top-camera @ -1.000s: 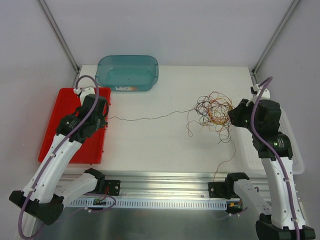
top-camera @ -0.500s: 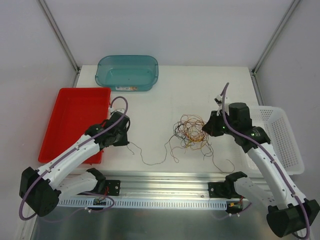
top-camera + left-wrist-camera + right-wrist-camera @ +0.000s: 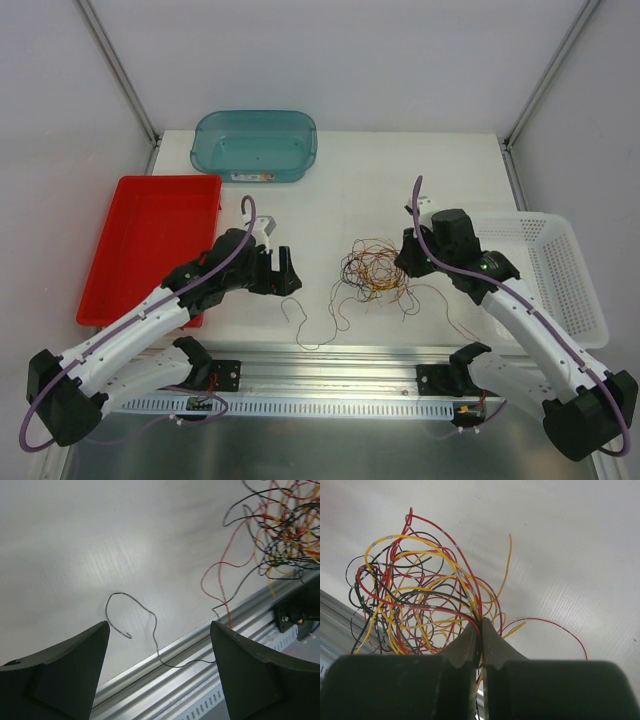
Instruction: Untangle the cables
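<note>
The cables (image 3: 372, 270) form a loose tangle of thin red, yellow and dark wires on the white table, between my two arms. My right gripper (image 3: 406, 262) is at the tangle's right edge; in the right wrist view it (image 3: 480, 623) is shut on several strands of the cables (image 3: 420, 595), which fan out up and to the left. My left gripper (image 3: 287, 278) stands open just left of the tangle, with nothing between its fingers (image 3: 95, 645). A loose dark strand (image 3: 152, 625) curls on the table below it and runs over the front rail towards the tangle (image 3: 282, 530).
A teal bin (image 3: 255, 145) stands at the back. A red tray (image 3: 140, 240) lies at the left and a white basket (image 3: 565, 285) at the right. An aluminium rail (image 3: 330, 385) runs along the near edge.
My left arm swung from the red tray to the table's middle, opened and let the dark strand go. My right arm carried the tangle leftwards and towards the front.
</note>
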`<state>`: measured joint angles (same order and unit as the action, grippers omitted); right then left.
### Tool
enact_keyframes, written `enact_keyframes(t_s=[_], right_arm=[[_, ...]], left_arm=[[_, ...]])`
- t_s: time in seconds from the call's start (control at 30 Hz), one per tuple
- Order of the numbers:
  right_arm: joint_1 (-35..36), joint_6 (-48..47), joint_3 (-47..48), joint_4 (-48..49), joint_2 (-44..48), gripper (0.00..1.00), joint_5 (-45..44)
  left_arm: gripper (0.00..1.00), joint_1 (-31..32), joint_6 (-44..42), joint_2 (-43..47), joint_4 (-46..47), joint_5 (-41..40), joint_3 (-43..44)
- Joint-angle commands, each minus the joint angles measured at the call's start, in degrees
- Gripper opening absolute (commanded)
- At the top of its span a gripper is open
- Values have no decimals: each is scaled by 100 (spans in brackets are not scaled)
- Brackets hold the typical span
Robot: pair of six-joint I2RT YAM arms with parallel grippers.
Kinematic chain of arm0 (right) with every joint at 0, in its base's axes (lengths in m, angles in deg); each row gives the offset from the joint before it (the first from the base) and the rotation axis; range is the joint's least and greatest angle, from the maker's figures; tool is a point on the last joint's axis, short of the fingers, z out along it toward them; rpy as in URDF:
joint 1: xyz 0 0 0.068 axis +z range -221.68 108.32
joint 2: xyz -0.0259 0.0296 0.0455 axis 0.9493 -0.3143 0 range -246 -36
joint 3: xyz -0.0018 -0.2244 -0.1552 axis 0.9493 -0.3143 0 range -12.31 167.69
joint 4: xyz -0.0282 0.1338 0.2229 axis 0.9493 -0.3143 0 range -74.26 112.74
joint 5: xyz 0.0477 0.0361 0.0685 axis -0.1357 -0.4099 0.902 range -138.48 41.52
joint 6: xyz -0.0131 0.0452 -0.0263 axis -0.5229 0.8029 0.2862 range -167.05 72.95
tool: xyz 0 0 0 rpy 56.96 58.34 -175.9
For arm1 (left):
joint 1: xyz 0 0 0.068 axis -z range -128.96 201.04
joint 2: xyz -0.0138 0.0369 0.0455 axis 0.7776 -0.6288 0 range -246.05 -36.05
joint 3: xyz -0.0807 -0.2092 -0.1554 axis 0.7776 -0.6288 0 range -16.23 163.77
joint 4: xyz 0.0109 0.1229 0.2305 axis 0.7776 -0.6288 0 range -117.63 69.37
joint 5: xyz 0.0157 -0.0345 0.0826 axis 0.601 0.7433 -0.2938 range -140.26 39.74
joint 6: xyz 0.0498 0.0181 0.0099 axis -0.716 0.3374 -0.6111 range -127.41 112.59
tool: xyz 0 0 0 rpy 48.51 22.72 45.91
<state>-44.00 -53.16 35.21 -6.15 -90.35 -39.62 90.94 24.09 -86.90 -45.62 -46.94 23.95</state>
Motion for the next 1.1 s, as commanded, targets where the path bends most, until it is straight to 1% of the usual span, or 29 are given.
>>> enact_keyframes(t_s=[0.0,0.07,0.2,0.33,0.43,0.57,0.6,0.67,0.7,0.8,0.9,0.93,1.07], right_arm=[[141,4,55,348,-32,1,-139],[229,83,90,357,-41,1,-183],[386,180,143,410,-93,1,-183],[501,242,178,436,-120,1,-192],[554,277,152,480,-120,1,-157],[598,303,134,498,-103,1,-122],[598,303,125,498,-102,1,-130],[598,286,108,506,-59,1,-174],[598,277,90,515,-41,1,-218],[598,242,-6,507,-23,1,-499],[572,268,-94,515,-41,1,-684],[563,277,-112,533,-41,1,-675],[519,347,-130,507,-58,1,-851]], left_arm=[[82,271,-312,-178,1119,741,-46],[81,465,-390,-363,1417,689,68],[76,1071,-689,-1004,1865,530,314],[71,1362,-1041,-1567,2156,565,578],[64,1441,-1199,-2015,2192,548,885],[52,1494,-1252,-2385,2183,434,1044],[43,1503,-1244,-2464,2183,425,1062],[33,1521,-1217,-2491,2183,442,1070],[22,1529,-1208,-2474,2183,442,1044],[8,1530,-1200,-2228,2183,381,895],[5,1530,-1164,-1842,2183,197,658],[0,1530,-1182,-1762,2183,170,605],[0,1530,-1182,-1376,2157,82,447]])
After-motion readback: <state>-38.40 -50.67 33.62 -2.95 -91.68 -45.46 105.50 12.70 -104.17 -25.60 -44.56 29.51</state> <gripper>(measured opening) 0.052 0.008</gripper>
